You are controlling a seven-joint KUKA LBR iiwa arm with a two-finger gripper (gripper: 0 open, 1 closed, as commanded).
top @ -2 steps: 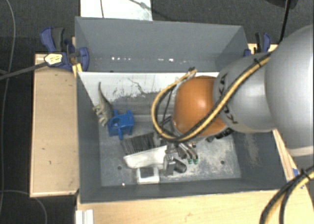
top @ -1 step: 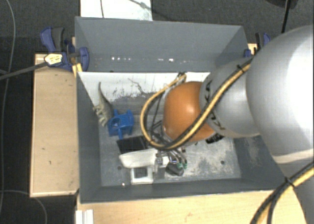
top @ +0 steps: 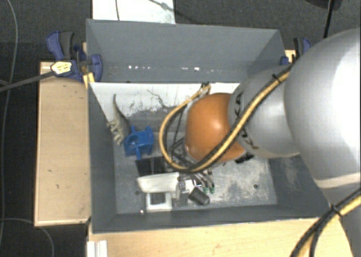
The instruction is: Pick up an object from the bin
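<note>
Beside tool, white bar lies left-right.

No text, label, brand, number or sign can be read anywhere.

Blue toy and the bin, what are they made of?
The blue toy looks like hard plastic. Its colour is bright and even and its shape is blocky and moulded, though I can't be sure. The bin looks like dull grey sheet metal, with flat thin walls, sharp folded corners and pale scratches on its floor.
</note>
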